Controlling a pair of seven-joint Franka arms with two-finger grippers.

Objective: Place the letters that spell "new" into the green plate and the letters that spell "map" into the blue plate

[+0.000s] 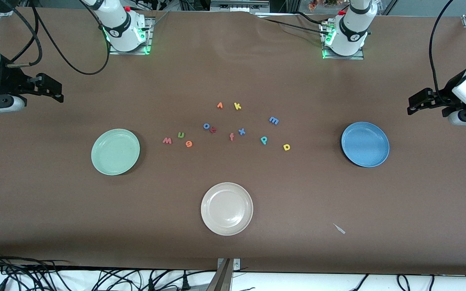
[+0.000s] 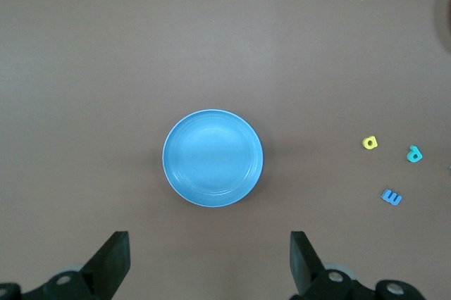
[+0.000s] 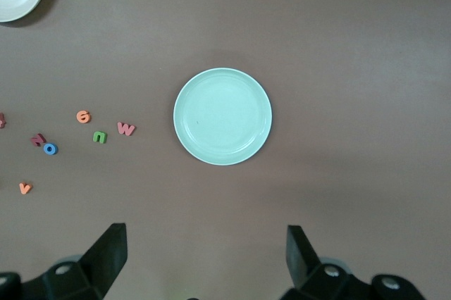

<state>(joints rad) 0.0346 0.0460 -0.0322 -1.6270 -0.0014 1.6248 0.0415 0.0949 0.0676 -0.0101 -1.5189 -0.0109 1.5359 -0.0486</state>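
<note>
on table, letters (image 1: pixel 263 140) between plates (image 1: pixel 115 151)

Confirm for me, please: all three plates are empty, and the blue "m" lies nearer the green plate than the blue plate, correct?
Not quite. The blue "m" lies nearer the blue plate than the green plate, as the front view shows. All three plates, including the cream-white plate, are indeed empty.

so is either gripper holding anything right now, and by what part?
Nothing is held. The left gripper is open above the blue plate; the right gripper is open above the green plate.
</note>
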